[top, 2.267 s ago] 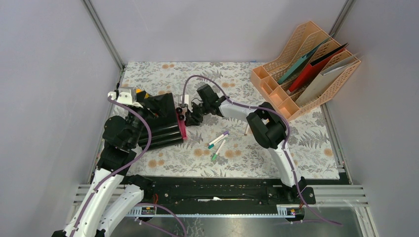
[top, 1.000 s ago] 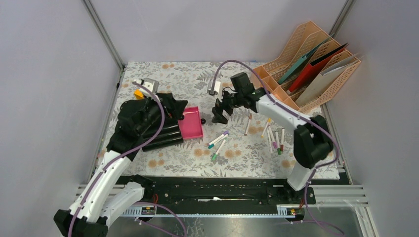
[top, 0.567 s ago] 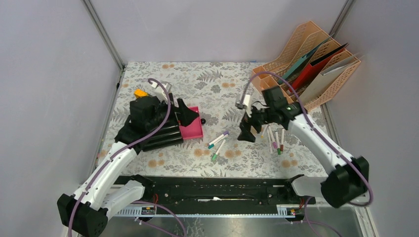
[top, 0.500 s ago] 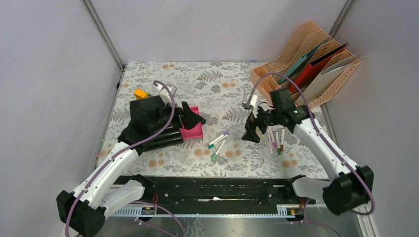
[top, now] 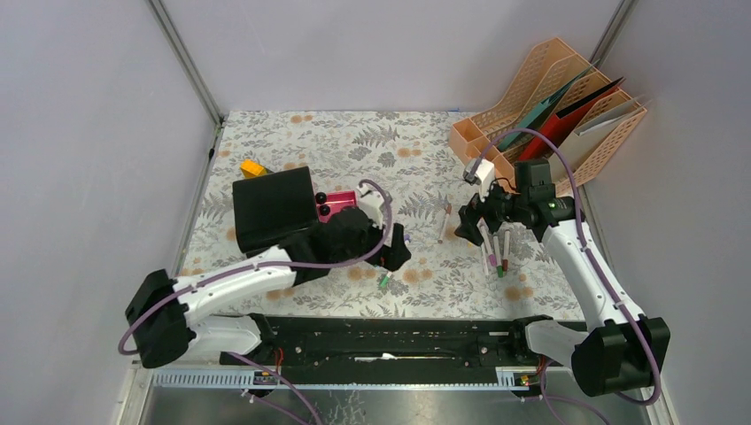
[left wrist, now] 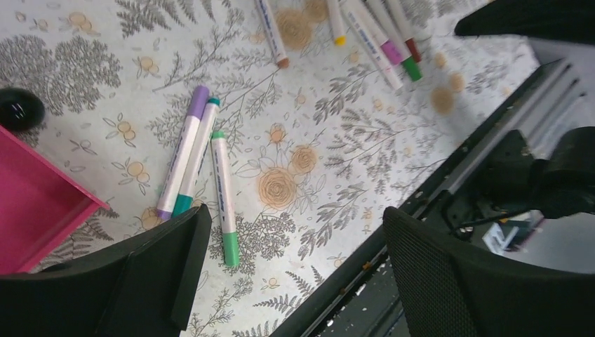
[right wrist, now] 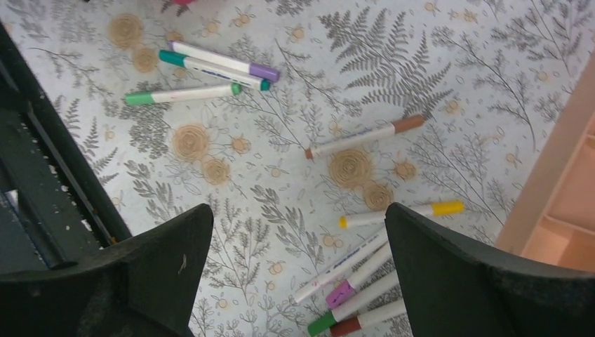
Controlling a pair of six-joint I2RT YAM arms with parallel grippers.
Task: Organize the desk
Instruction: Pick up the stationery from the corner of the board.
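The desk (top: pixel 354 146) is a tabletop under pale fern-print cloth. Loose markers lie on it: a purple one (left wrist: pixel 181 161), a teal one (left wrist: pixel 198 158) and a green one (left wrist: pixel 223 200) side by side, a brown one (right wrist: pixel 365 137), a yellow one (right wrist: pixel 400 213), and a cluster (right wrist: pixel 358 288) near the right. My left gripper (top: pixel 394 251) (left wrist: pixel 291 260) hovers open just past the green marker, near the front edge. My right gripper (top: pixel 469 224) (right wrist: pixel 298 274) hangs open above the cluster with nothing between its fingers.
A black case (top: pixel 274 205) lies at the left with a pink tray (top: pixel 336 202) (left wrist: pixel 35 210) beside it and a small black ball (left wrist: pixel 17 109). A yellow piece (top: pixel 252 166) sits behind. An orange file organizer (top: pixel 549 124) stands back right. The black slotted rail (top: pixel 398 341) runs along the front.
My left gripper has swung from over the case and pink tray rightward to the middle markers. My right gripper has moved right, over the marker cluster. The left stayed open; the right opened wider.
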